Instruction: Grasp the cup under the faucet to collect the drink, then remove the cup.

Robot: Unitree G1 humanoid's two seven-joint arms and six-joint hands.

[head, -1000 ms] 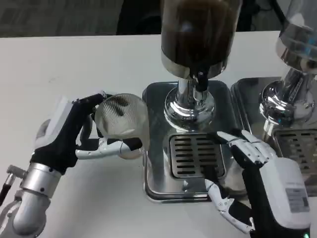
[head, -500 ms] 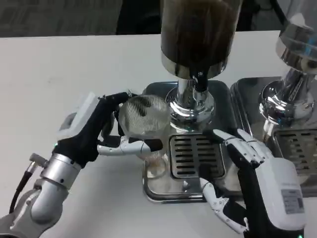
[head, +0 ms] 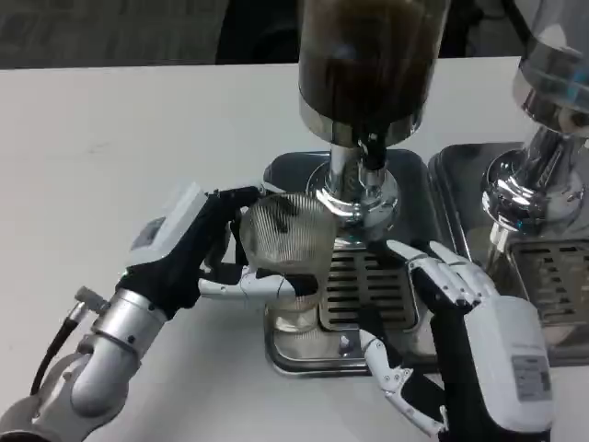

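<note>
We see the dispenser [head: 368, 83] over its drip tray [head: 304, 354]; our left hand [head: 207, 253] grips the ribbed clear cup [head: 290, 244] above the tray's left edge, near the faucet [head: 372, 152]; our right hand [head: 442, 304] rests with fingers spread, holding nothing

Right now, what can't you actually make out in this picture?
- Dispenser top: cut off by the upper edge.
- Second dispenser: cut off by the right edge.
- Drip tray: partly hidden by the cup and right hand.
- Left hand: the cup hides some fingers.
</note>
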